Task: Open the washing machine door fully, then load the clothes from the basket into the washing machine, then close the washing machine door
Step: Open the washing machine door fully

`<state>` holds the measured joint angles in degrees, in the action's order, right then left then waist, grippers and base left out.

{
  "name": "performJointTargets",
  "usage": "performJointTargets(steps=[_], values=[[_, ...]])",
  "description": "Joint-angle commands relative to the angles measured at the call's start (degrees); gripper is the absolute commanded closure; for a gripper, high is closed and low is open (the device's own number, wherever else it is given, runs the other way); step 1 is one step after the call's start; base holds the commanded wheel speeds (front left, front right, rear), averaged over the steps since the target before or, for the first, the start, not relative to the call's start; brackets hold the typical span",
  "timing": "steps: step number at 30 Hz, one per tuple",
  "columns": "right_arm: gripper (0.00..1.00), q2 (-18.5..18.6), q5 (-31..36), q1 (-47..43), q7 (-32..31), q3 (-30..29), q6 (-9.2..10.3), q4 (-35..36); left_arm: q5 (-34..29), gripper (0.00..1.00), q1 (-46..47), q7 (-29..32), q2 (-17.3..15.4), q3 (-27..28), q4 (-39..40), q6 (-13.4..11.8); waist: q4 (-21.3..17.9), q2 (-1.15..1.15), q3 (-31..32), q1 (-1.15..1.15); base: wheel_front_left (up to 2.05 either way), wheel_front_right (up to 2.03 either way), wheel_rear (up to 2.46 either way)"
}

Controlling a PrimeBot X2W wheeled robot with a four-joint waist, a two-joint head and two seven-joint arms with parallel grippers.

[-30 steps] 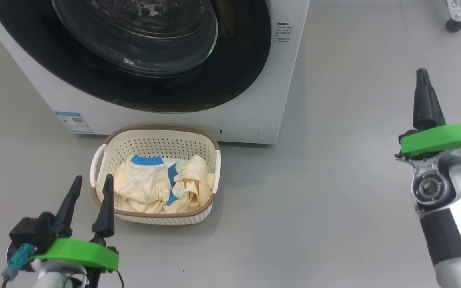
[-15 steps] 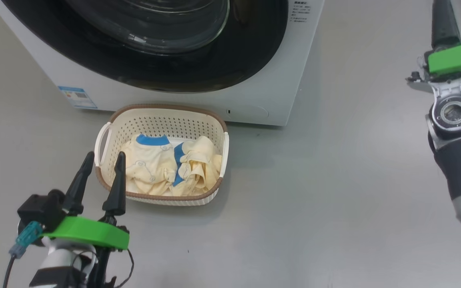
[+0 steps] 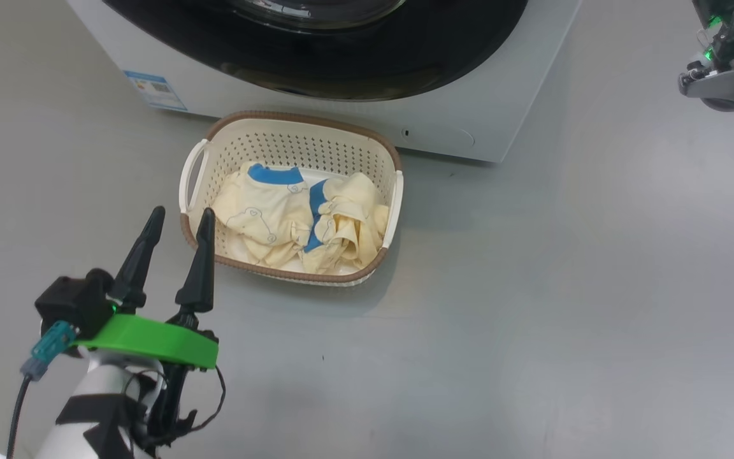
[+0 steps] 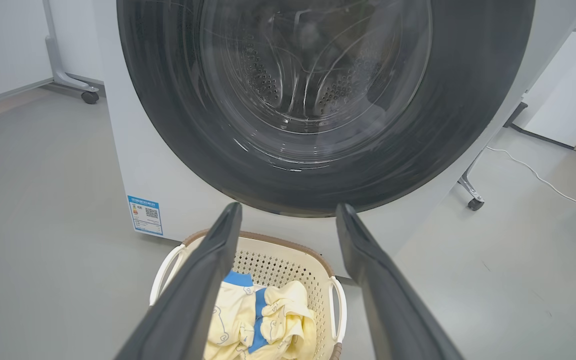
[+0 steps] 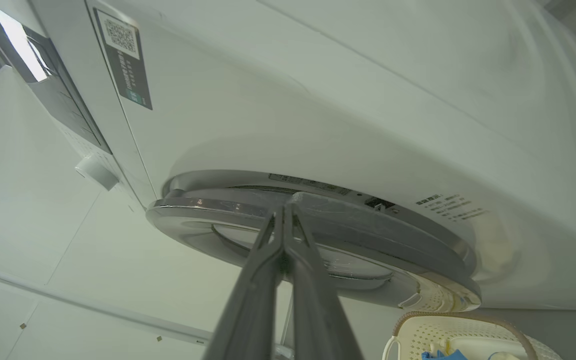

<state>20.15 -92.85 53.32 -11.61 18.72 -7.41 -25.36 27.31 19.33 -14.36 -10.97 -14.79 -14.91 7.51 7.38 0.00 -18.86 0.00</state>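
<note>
Beside the basket (image 3: 303, 119) the left gripper (image 3: 183, 210) gapes empty; the right gripper (image 5: 284, 210) is pressed together by the door (image 5: 368, 227).

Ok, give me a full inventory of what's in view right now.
washing machine: one, white, behind the basket.
washing machine door: one, black rim, clear glass, on the machine's front.
label sticker: one, blue, machine's lower front corner.
basket: one, cream with brown rim, on the floor before the machine.
clothes: small pile, pale yellow with blue trim, inside the basket.
floor: grey, all around.
left pincer: one, dark fingers, open, beside the basket's left side.
right pincer: one, dark fingers, shut, tips at the door's rim.
</note>
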Motion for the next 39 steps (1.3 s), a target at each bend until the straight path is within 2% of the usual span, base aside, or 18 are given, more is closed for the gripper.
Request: performJointTargets(steps=[1, 5, 9, 25, 39], values=[[1.0, 0.7, -0.6, 2.1, -0.8, -0.1, -0.08, 2.1, 0.2, 0.0, 1.9, -0.6, -1.1, 1.9, 1.7, 0.0, 0.6, 0.0, -0.7, 0.0, 0.0, 0.0, 0.0], [1.0, 0.8, -1.5, 4.6, -6.2, -0.8, -0.08, 2.0, 0.6, 0.0, 2.8, -0.6, -0.7, 1.4, 1.8, 0.0, 1.7, 0.0, -2.5, 0.0, 0.0, 0.0, 0.0], [1.0, 0.8, -0.9, 7.0, -8.3, -1.2, -0.08, 1.6, 0.9, 0.0, 3.8, -0.6, -0.2, 0.9, 2.0, 0.0, 2.7, 0.0, -4.4, 0.0, 0.0, 0.0, 0.0], [1.0, 1.0, 2.1, 14.4, -12.5, -1.3, -0.08, -1.2, 2.0, 0.0, 7.0, -0.6, 2.0, -0.6, 2.4, 0.0, 7.0, 0.0, -10.5, 0.0, 0.0, 0.0, 0.0], [1.0, 0.9, 3.4, 16.4, -13.7, 0.4, -0.08, -1.4, 2.2, 0.0, 7.7, -0.6, 3.3, -1.0, 2.4, 0.0, 8.9, 0.0, -12.0, 0.0, 0.0, 0.0, 0.0]])
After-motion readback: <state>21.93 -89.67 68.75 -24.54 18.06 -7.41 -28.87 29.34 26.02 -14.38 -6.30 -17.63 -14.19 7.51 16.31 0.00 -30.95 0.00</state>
